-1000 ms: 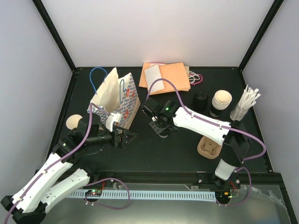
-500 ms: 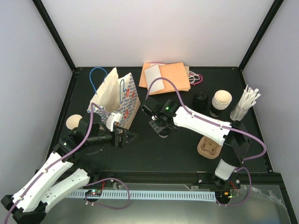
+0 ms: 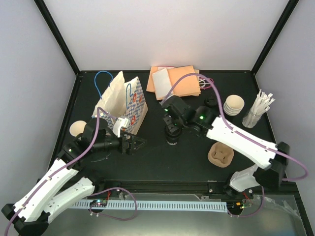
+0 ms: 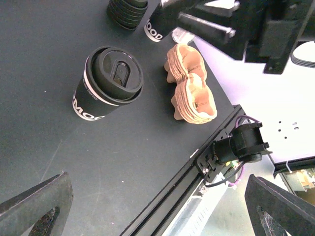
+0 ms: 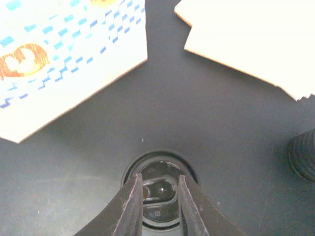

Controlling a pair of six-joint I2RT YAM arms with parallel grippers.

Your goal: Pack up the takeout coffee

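The takeout coffee (image 3: 172, 139) is a black paper cup with a round black lid, standing upright mid-table, right of the patterned paper bag (image 3: 123, 104). It also shows in the left wrist view (image 4: 109, 82) and from above in the right wrist view (image 5: 160, 194). My right gripper (image 3: 172, 129) points down at a slant over the lid. Its fingers (image 5: 130, 209) stand a narrow gap apart, with the lid's centre showing between them and nothing held. My left gripper (image 3: 133, 146) is wide open and empty, well above the table left of the cup, below the bag.
A brown pulp cup carrier (image 3: 220, 156) lies right of the cup and shows in the left wrist view (image 4: 189, 88). A stack of cream cups (image 3: 233, 107), black lids (image 3: 211, 104), stirrers (image 3: 258, 110) and orange napkins (image 3: 174, 81) stand behind. A cream cup (image 3: 77, 129) stands far left.
My right arm has swung its elbow out to the right, and its gripper has risen above the cup. The cup stands where the gripper was. The left arm has not moved.
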